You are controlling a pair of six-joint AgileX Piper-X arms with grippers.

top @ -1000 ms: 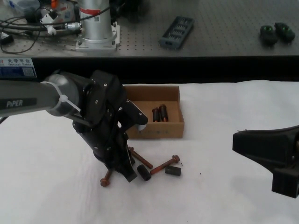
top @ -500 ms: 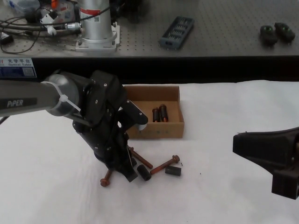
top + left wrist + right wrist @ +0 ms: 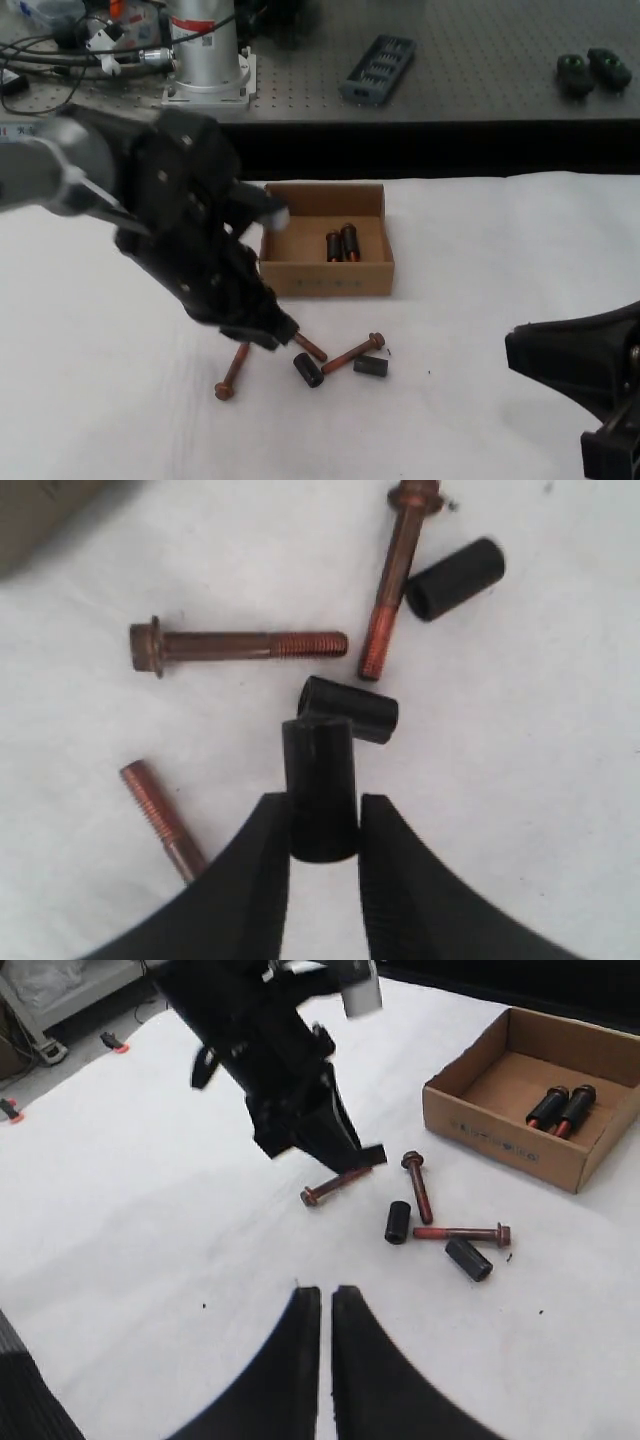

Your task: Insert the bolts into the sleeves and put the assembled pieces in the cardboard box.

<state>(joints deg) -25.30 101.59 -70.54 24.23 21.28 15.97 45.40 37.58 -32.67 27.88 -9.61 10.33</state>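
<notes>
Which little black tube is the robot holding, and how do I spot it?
Find the cardboard box on the white cloth; in front of it lie coppery bolts and two loose sleeves. The held sleeve is black like them, but it alone is pinched between the fingers of the left gripper.

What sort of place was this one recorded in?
Probably a robotics lab or workshop: behind, a grey metal table drilled with a grid of holes carries a tangle of cables; in front, a black left arm hangs over a white cloth-covered bench with a brown cardboard box.
</notes>
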